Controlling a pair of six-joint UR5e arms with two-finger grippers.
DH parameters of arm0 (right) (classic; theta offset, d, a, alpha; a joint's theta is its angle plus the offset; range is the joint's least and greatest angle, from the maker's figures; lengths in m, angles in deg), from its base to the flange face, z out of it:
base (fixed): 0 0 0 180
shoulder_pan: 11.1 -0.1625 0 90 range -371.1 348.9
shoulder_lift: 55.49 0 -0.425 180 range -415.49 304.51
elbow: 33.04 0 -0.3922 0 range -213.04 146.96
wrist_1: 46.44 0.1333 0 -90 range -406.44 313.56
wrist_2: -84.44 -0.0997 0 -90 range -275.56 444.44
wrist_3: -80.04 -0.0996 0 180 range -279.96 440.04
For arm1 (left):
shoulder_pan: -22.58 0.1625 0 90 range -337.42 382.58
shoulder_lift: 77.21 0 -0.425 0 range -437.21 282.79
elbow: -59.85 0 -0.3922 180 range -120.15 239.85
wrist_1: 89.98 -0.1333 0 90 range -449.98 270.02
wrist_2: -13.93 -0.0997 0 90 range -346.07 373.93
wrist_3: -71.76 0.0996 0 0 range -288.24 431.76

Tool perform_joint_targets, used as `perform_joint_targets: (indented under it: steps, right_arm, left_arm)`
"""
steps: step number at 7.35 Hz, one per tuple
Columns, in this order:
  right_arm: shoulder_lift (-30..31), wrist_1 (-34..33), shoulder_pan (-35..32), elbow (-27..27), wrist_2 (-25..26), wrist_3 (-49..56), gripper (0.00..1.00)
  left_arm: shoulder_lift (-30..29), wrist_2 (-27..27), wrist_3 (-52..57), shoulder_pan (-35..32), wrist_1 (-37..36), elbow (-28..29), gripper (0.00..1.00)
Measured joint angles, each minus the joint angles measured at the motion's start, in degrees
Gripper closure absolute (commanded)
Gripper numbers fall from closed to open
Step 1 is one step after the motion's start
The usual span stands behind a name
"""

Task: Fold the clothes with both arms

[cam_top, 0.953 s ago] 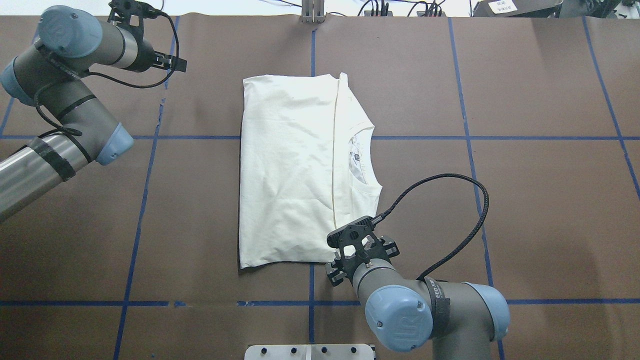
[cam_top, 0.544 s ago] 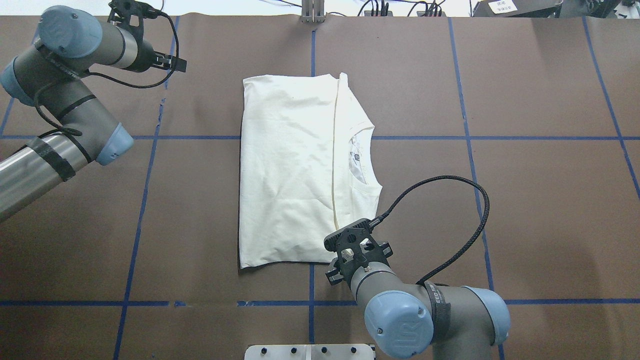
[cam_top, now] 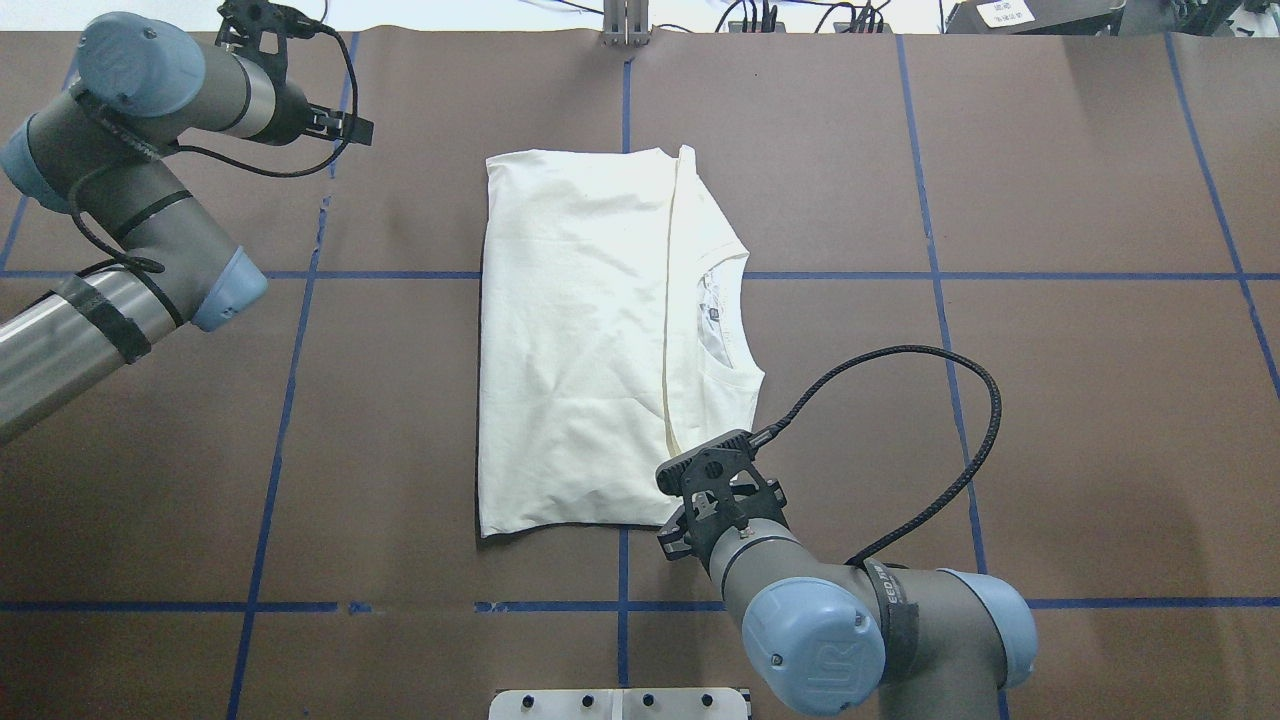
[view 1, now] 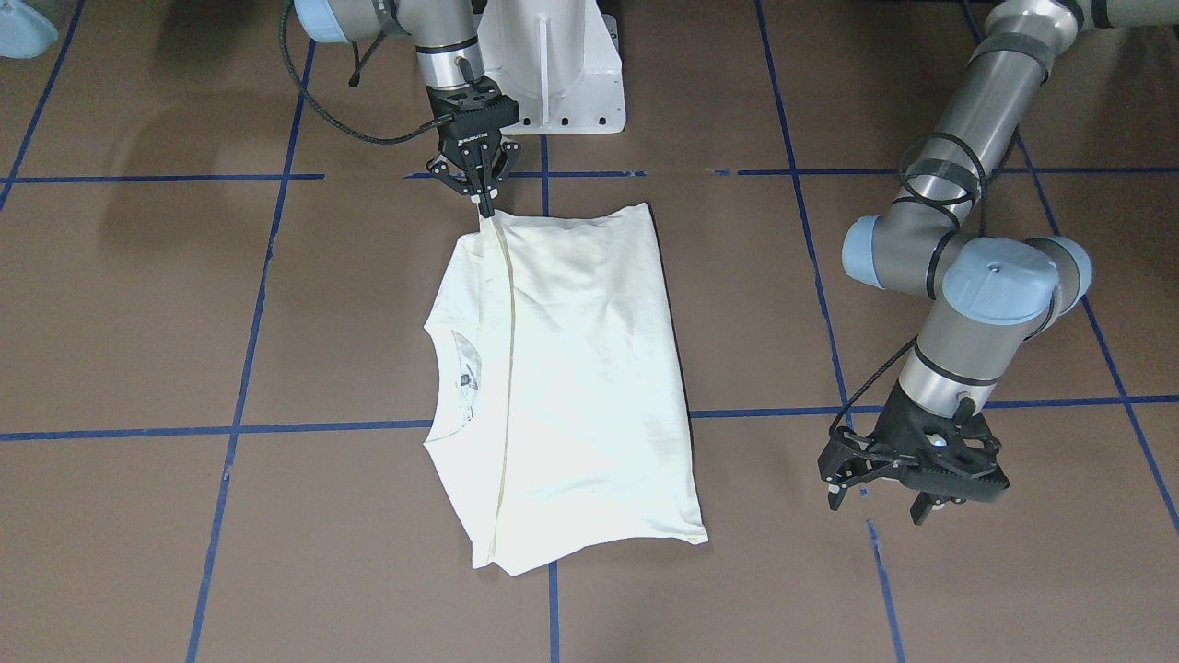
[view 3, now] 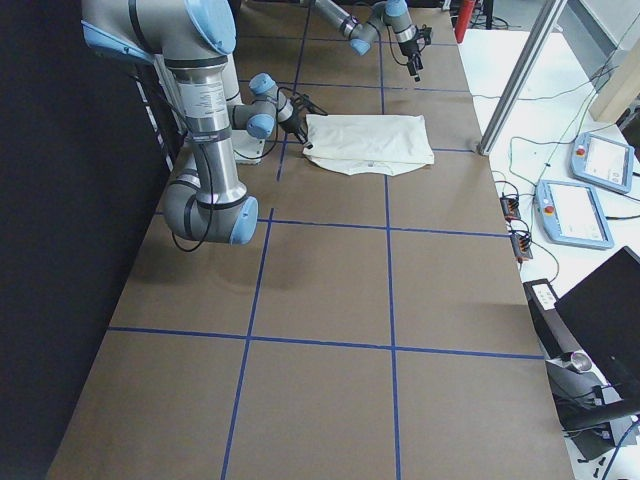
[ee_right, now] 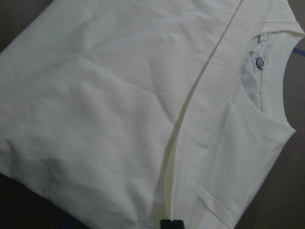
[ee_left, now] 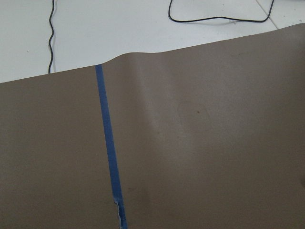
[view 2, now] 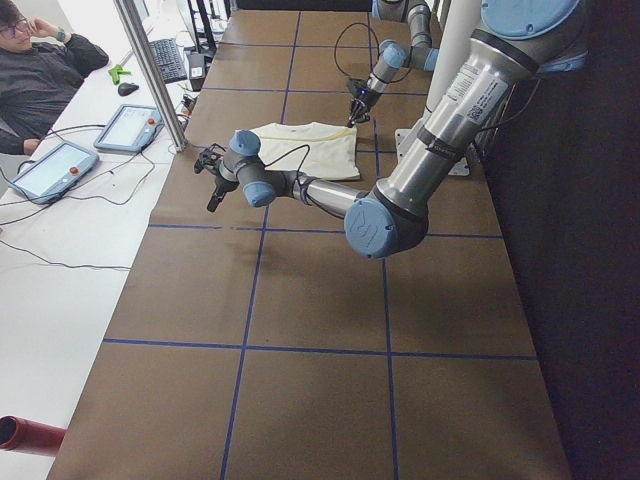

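The cream shirt (cam_top: pixel 580 330) lies folded flat on the brown table, its print hidden and its collar (cam_top: pixel 725 330) facing right in the overhead view. It also shows in the front view (view 1: pixel 580 368) and fills the right wrist view (ee_right: pixel 119 95). My right gripper (view 1: pixel 484 208) is at the shirt's near corner by the robot, its fingers drawn together on the folded hem edge. One dark fingertip (ee_right: pixel 171 224) rests on that hem. My left gripper (view 1: pixel 880 502) hovers open and empty over bare table, well left of the shirt in the overhead view (cam_top: pixel 345 125).
The white pedestal base (view 1: pixel 553 74) stands just behind the right gripper. Blue tape lines (ee_left: pixel 107 143) mark the table. The far table edge (ee_left: pixel 143 52) lies under the left wrist. An operator (view 2: pixel 40 70) sits at a side desk with tablets (view 2: pixel 125 125).
My right gripper's fingers have closed together at the shirt's near corner, and its wrist has shifted slightly. The left arm and the shirt have not moved.
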Motion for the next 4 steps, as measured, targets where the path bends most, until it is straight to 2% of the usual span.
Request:
perform_joint_targets:
  steps: [2,3,4]
  right_arm:
    - [4.1,0.0,0.1,1.3,-0.3,-8.3,1.0]
    - [5.7,0.0,0.5,1.5,-0.1,-13.6,0.89]
    - [6.4,0.0,1.0,1.6,-0.1,-17.3,0.01]
  left_arm:
    - [0.0,0.0,0.0,0.0,0.0,0.0,0.0]
    - [0.0,0.0,0.0,0.0,0.0,0.0,0.0]
    - [0.0,0.0,0.0,0.1,0.0,0.0,0.0]
